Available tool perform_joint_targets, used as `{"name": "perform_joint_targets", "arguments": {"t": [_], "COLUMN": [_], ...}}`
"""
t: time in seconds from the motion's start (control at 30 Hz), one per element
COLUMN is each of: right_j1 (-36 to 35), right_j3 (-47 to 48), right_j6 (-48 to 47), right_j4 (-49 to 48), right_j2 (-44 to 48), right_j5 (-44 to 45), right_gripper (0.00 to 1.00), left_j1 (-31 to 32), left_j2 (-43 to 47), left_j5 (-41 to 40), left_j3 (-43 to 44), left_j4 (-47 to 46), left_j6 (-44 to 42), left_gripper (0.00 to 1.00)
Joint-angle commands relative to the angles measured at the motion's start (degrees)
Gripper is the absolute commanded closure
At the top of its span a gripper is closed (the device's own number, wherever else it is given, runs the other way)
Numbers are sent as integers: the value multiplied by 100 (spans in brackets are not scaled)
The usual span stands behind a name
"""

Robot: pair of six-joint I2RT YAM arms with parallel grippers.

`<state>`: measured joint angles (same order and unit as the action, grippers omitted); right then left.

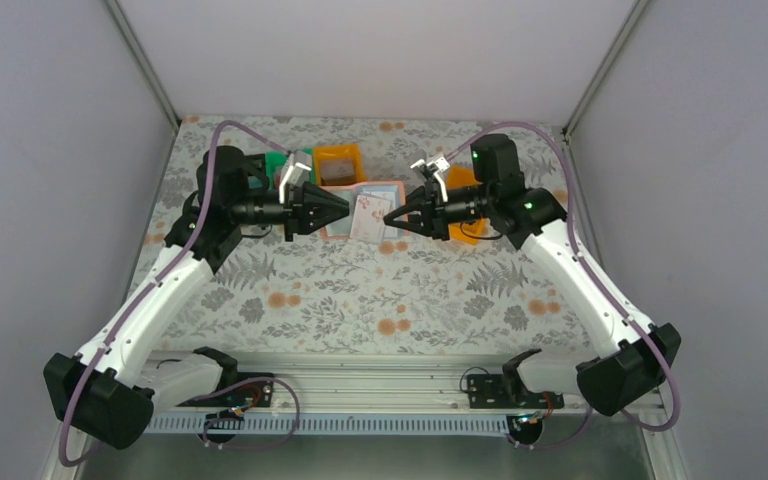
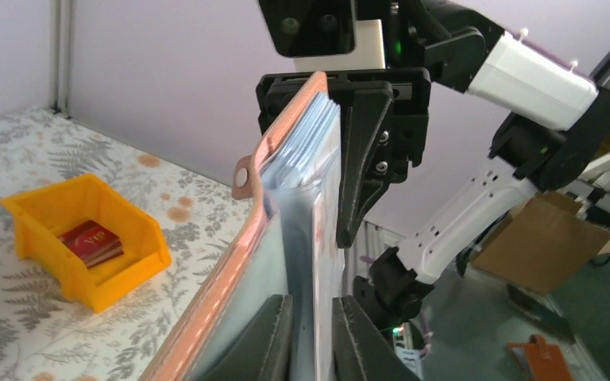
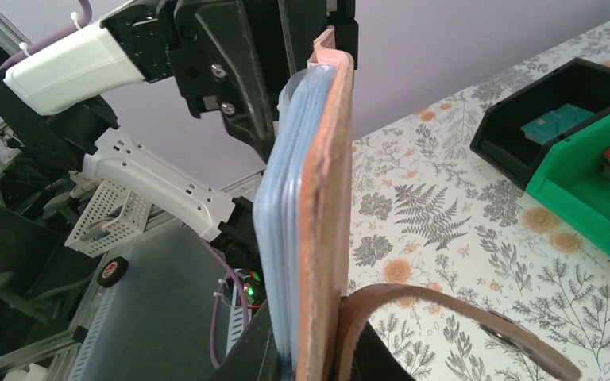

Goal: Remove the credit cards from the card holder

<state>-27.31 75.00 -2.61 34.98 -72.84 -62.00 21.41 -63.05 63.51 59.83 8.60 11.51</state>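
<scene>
The card holder (image 1: 368, 205) is off the surface (image 1: 360, 300). It hangs open between the two arms, above the far half of the surface. The left tool (image 1: 344, 208) reaches for it from the left and the right tool (image 1: 391, 218) holds it from the right. The two tool tips point at each other with the holder between them.

**Left tool:** slightly open at the holder. In the left wrist view its fingers (image 2: 274, 341) are slightly open around clear sleeve pages at the near edge. The brownish-pink cover passes just beside the finger on the left of that view.

**Right tool:** clamped on the holder. In the right wrist view the cover and the stack of pale blue sleeves run down together between its fingers (image 3: 258, 353).

**Closing tab:** the closing tab (image 3: 461, 313) is unfastened. It curves away from the cover, and its snap is visible.

**Sleeves:** both wrist views show the sleeves edge-on, so it cannot be told which of them hold cards.

**Cards outside the holder:**
- A dark red card (image 2: 91, 242) with white print lies flat in an orange bin (image 2: 139, 266). The bin stands on the surface, well apart from the holder.
- A teal card (image 3: 556, 123) lies in a black bin (image 3: 508, 139).
- A green bin (image 3: 580, 194) touches the black bin and holds a reddish item that the frame edge cuts off.
</scene>
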Motion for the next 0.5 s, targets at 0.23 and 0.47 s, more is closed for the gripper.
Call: {"name": "perform_joint_targets", "arguments": {"t": [0.23,0.47], "right_j1": [-52,-107], "right_j3": [242,247], "right_j6": [-210,-192], "right_j4": [26,-63], "right_j2": [-165,-267], "right_j5": [-570,-442], "right_gripper": [96,96], "left_j1": [210,494], "left_j2": [-237,-317], "left_j5": [-278,-225], "left_j3": [269,251], "left_j4": [-331,-543], "left_j6": [238,308], "left_gripper": [70,70]}}
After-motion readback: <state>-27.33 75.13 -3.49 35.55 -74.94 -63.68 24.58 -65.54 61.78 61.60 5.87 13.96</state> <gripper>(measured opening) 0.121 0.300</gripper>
